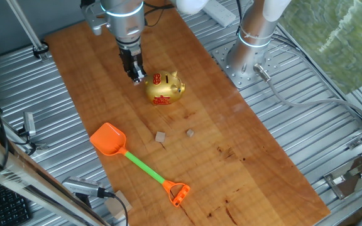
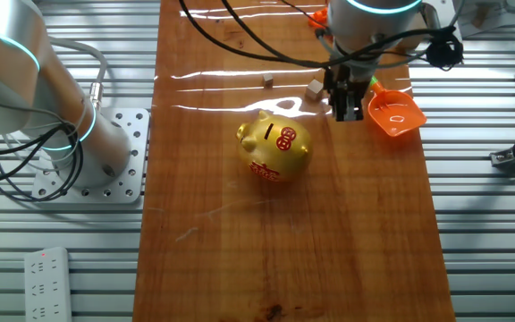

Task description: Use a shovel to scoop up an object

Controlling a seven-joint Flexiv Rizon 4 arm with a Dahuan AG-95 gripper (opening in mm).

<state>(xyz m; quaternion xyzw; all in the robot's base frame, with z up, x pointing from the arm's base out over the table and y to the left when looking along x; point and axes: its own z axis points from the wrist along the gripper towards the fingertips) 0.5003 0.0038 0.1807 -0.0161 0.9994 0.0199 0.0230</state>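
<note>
On the long brown wooden desk [image 1: 231, 125], the toy plastic shovel [image 1: 137, 164] lies flat toward the left of the one fixed view, its orange scoop blade pointing up-left, its thin bright green shaft running down-right to the orange D-shaped loop. Nothing touches it. Above it, the silver arm reaches straight down, wrist vertical, and its dark two-fingered hand [image 1: 135, 76] hangs with fingertips close above the desk, just left of the gold pig figurine with red markings [image 1: 165, 88]. The fingers look close together with nothing between them, though whether they are fully clenched I cannot tell. To the right of the shovel blade, the tiny pale tan wooden cube [image 1: 161, 137] sits on bare wood, apart from the shovel, with a smaller darker brown bit [image 1: 190, 132] near it on the right.

In the other fixed view the hand [image 2: 348, 112] hangs between the pig and the orange blade.
</note>
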